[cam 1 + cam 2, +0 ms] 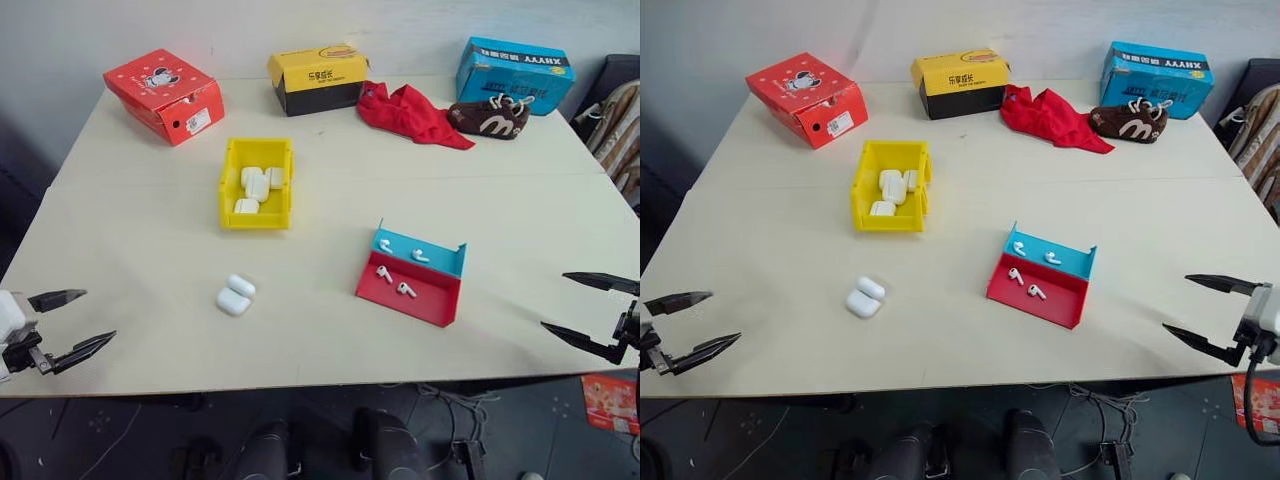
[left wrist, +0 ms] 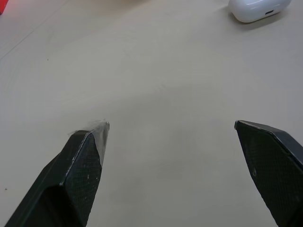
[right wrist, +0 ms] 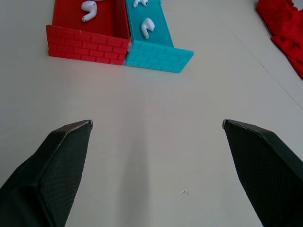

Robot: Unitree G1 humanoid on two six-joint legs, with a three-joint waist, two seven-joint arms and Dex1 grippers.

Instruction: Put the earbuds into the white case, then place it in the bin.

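Observation:
The white case (image 1: 235, 295) lies on the table left of centre with its lid flipped open; the left wrist view catches it as the case (image 2: 259, 8). Four earbuds rest in the red-and-blue tray (image 1: 405, 305): two earbuds (image 1: 395, 281) in the red half, two (image 1: 402, 250) in the blue half. The right wrist view shows the tray (image 3: 90, 47) and an earbud (image 3: 147, 27). The yellow bin (image 1: 255, 221) stands behind the case and holds several similar white cases. My left gripper (image 1: 98, 315) hovers open at the front left edge, empty. My right gripper (image 1: 554, 300) hovers open at the front right, empty.
Along the far edge stand a red shoebox (image 1: 165, 95), a yellow-and-black box (image 1: 318, 78) and a blue box (image 1: 515, 72). A red cloth (image 1: 410, 113) and a brown shoe (image 1: 490, 117) lie beside the blue box. Bare tabletop lies between both grippers and the objects.

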